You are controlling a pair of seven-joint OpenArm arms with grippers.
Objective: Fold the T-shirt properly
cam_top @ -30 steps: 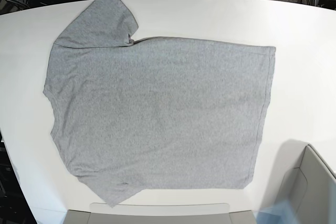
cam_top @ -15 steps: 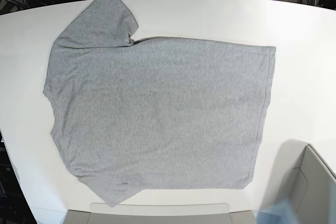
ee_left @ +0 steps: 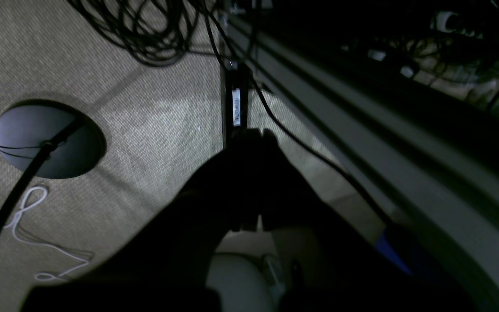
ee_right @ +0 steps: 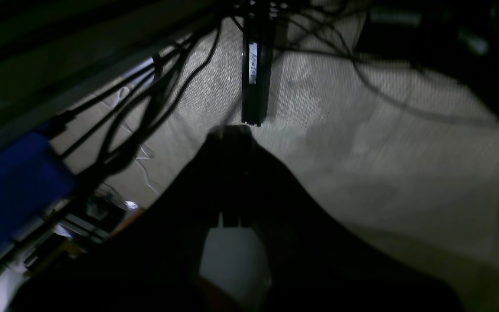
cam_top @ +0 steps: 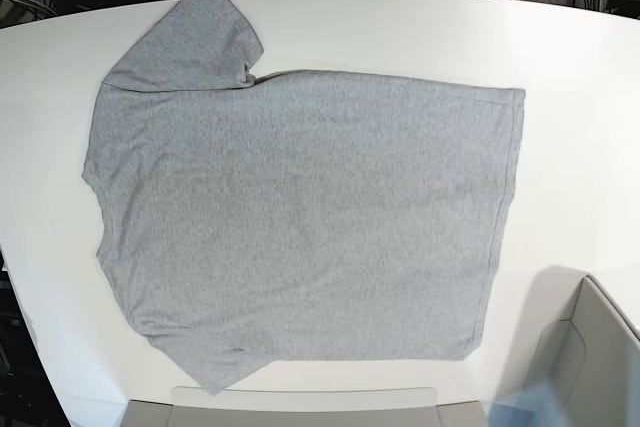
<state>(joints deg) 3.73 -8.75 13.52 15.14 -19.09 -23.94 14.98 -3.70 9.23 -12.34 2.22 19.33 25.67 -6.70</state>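
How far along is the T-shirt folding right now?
Done: nothing; the T-shirt lies spread flat, plain side up, on the white table. In hand: nothing; the left pincer and right pincer are shut and empty, off the table over the floor. Left: every fold.

white rounded worktop, and the grey t-shirt lies spread flat right on it, plain side up, one sleeve pointing to the far edge.
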